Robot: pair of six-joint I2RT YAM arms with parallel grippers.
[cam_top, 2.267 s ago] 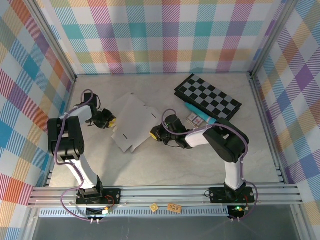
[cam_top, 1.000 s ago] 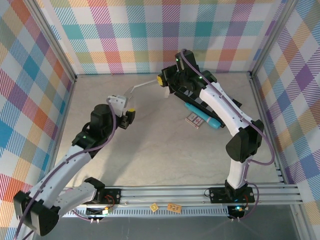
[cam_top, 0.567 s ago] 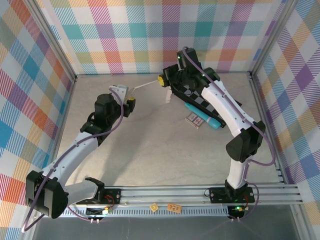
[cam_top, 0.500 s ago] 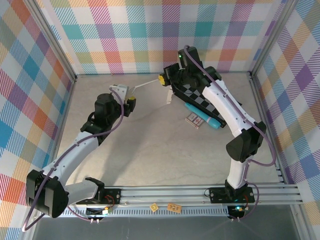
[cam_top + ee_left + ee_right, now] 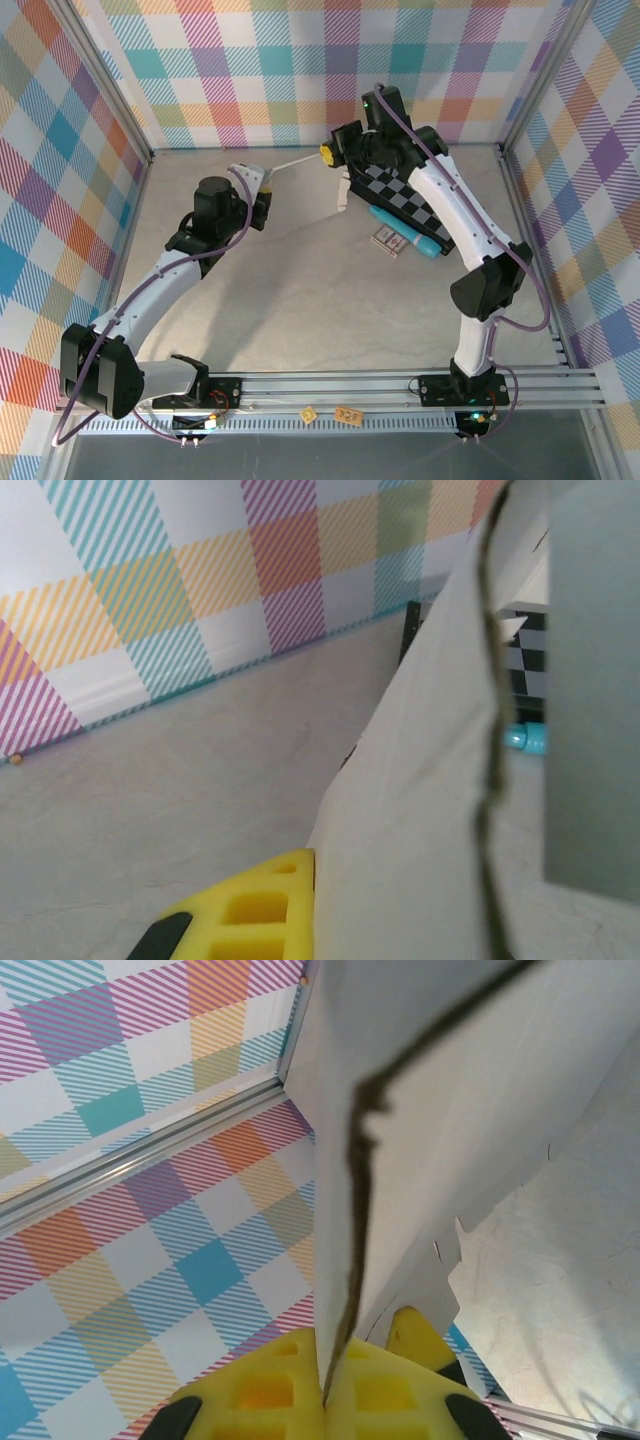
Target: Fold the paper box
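Note:
The paper box (image 5: 296,162) is a flat white sheet held in the air near the back wall, seen almost edge-on from above, with one flap (image 5: 341,194) hanging down. My left gripper (image 5: 262,191) is shut on its left end. In the left wrist view a yellow finger (image 5: 250,905) presses against the sheet (image 5: 420,810), which hides the other finger. My right gripper (image 5: 327,154) is shut on the right end. In the right wrist view the right gripper (image 5: 335,1385) pinches the sheet's edge (image 5: 450,1100) between both yellow fingers.
A black-and-grey checkered board (image 5: 420,196) lies at the back right under the right arm. Beside it are a teal pen (image 5: 405,229) and a small printed packet (image 5: 388,240). Plaid walls close in the back and sides.
The sheet, first flat on the table, now hangs between the grippers. In the last second the left gripper rose toward the sheet's left end and shut on it; the right gripper edged back.

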